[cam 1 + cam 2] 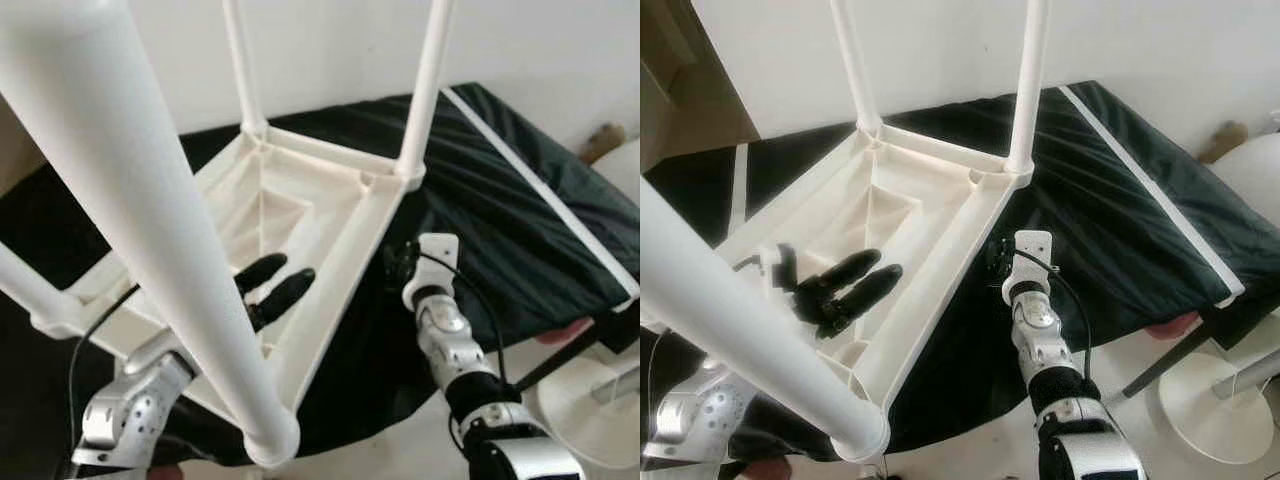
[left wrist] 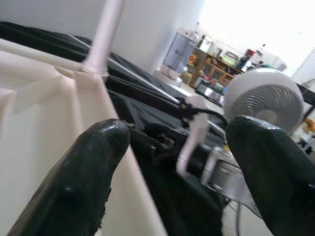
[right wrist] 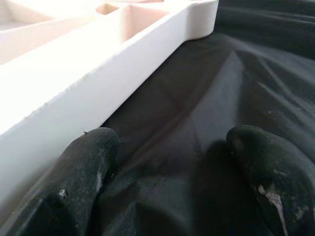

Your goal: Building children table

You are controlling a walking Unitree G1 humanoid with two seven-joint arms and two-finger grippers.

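One white plastic children's table (image 1: 930, 215) lies upside down on a black cloth (image 1: 1110, 200), its ribbed underside facing up. Four white legs can be counted: two stand up from the far corners, the far left leg (image 1: 853, 60) and the far right leg (image 1: 1028, 80); a third, the near leg (image 1: 130, 200), rises from the nearest corner and runs thick and blurred across the head views; a fourth leg (image 1: 20, 280) shows at the left corner in the left eye view. All four sit in their corner sockets.

The left gripper (image 1: 855, 283) reaches over the near left rim into the hollow underside of the table. Its two black fingers (image 1: 275, 290) lie close together above the ribs in the head views, yet the left wrist view shows a clear gap between them, so the jaws are parted and hold nothing. Whether they touch the plastic cannot be told.

The right gripper (image 3: 172, 167) is just outside the table's right rim, low over the black cloth. Its jaws are wide apart and empty; one finger (image 3: 78, 182) sits right against the outer wall of the rim, the other over the cloth.

One white fan (image 2: 266, 98) stands beyond the cloth, with one round white base (image 1: 1210, 405) on the floor at the right.
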